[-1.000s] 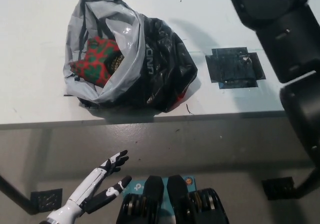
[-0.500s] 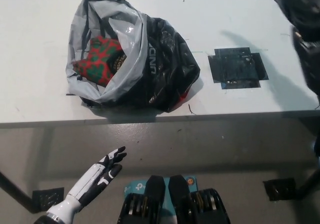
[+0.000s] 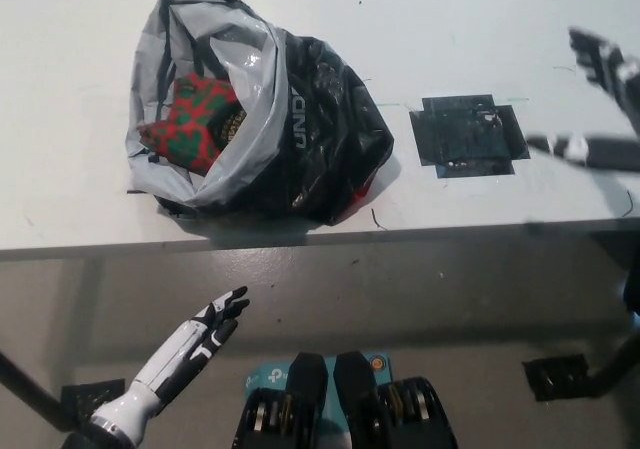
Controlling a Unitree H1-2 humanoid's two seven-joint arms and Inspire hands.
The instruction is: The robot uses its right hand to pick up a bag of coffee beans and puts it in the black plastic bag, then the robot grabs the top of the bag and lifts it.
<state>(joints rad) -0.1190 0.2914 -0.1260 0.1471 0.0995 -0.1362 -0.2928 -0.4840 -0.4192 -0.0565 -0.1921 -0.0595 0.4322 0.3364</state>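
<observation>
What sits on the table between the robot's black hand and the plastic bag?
A black tape patch lies on the white table, between the right hand and black plastic bag, in the head view.

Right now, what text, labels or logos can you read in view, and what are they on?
"UND": white letters running down the black plastic bag; any further letters are lost in a fold.
Round label on the red-and-green coffee bag: too small to read.
Blue sticker on the floor: blurred, unreadable.
</observation>
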